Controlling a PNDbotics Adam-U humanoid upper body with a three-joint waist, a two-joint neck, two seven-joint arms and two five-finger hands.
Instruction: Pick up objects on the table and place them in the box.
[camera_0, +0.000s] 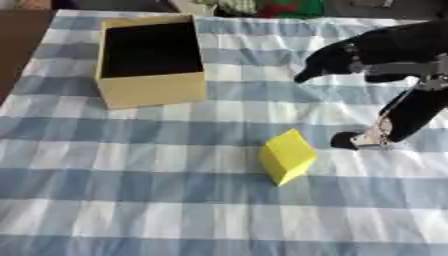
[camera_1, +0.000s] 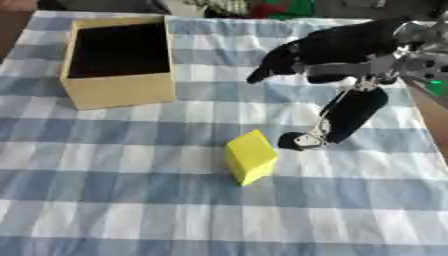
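Blue-and-white checked cloth covers the counter, and near its middle a yellow block rests tilted with a corner toward the camera, nothing touching it. Just beside the block, on its right, the right hand hangs above the cloth with fingers spread: the thumb reaches down close to the block's right side while the upper fingers stretch out leftward, higher up and farther back, holding nothing. Well apart at the far left stands the box, tan-walled, open on top, its dark inside showing nothing. The left hand is not visible in either view.

The step looks like the approach to grasping the block. To do it well, the hand should probably come down and leftward until the block sits between thumb and fingers, meeting flat faces rather than the tilted corner, since contact on an edge could slide it across the cloth.
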